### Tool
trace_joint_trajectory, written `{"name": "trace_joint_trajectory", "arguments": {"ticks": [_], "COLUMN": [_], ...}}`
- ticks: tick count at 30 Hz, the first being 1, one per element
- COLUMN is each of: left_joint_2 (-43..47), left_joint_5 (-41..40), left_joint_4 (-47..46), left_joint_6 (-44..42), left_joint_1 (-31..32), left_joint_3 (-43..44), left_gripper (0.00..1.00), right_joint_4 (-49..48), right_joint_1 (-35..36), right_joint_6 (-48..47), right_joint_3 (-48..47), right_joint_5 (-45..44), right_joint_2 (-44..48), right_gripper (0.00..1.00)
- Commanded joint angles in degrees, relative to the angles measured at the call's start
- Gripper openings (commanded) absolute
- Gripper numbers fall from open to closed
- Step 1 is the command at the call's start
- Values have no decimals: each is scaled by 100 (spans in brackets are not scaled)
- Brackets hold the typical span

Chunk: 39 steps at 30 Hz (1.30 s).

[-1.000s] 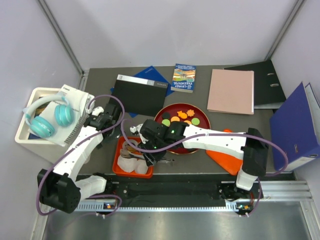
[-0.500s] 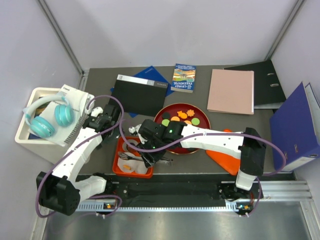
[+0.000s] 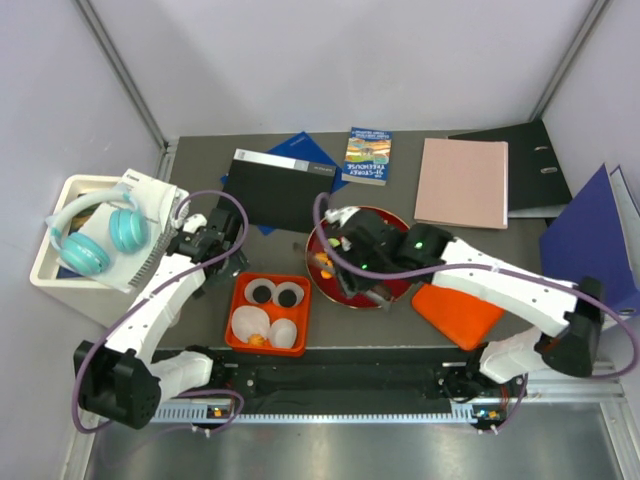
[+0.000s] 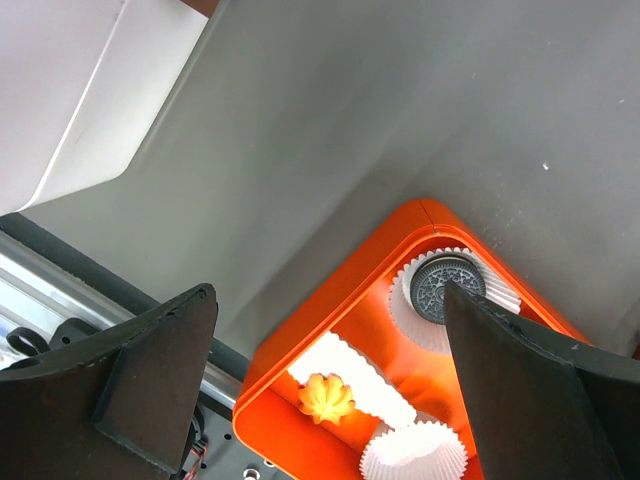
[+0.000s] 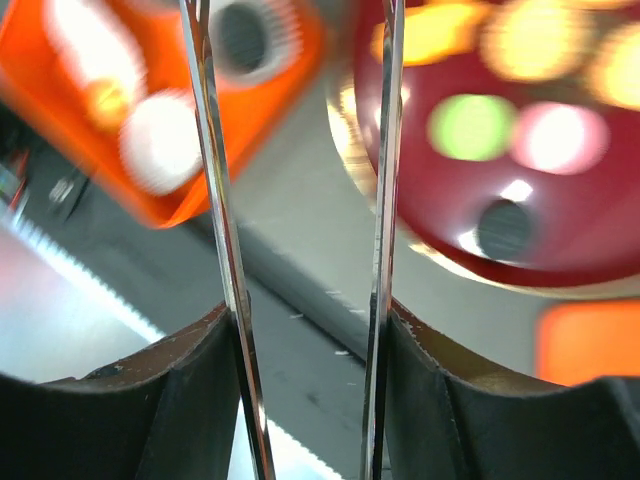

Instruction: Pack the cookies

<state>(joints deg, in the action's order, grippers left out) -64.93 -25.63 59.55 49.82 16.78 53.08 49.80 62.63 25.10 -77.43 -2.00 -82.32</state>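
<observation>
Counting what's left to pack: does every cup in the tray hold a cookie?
No, two cups in the tray sit empty, next to an orange cookie on the tray floor.

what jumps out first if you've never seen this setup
The bright orange tray at the near edge, between the arms, holds white paper cups, two with black cookies. Right of it, the right arm reaches over a dark red plate of coloured cookies. Teal headphones lie on a white box at far left.

Book cover print too small, unreadable.
</observation>
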Motion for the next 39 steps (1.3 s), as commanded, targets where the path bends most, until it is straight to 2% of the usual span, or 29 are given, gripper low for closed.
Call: {"name": "trace_joint_trajectory", "arguments": {"ticks": [1,12,23,39], "left_joint_2": [-90,-152,-117,-143], "left_joint_5": [84,119,49,14], "left_joint_4": [-66,-40,13,-13], "left_joint_6": [19,45,36,27], "left_joint_1": [-34,-34,-34,-34], "left_joint_3": [53,89,141,115], "left_gripper": [99,99,99,99], "right_joint_4": [293,338,48,-357], "right_joint_1": [-506,-1234,-1930,-2167], "right_joint_6": [126,372,153,-93], "right_joint_3": [298,1141,1406,1415], "right_joint_5": [-749,-1004,-978,-723], "right_joint_2": [769,797,305,-354], "right_gripper": [51,51,50,50]}}
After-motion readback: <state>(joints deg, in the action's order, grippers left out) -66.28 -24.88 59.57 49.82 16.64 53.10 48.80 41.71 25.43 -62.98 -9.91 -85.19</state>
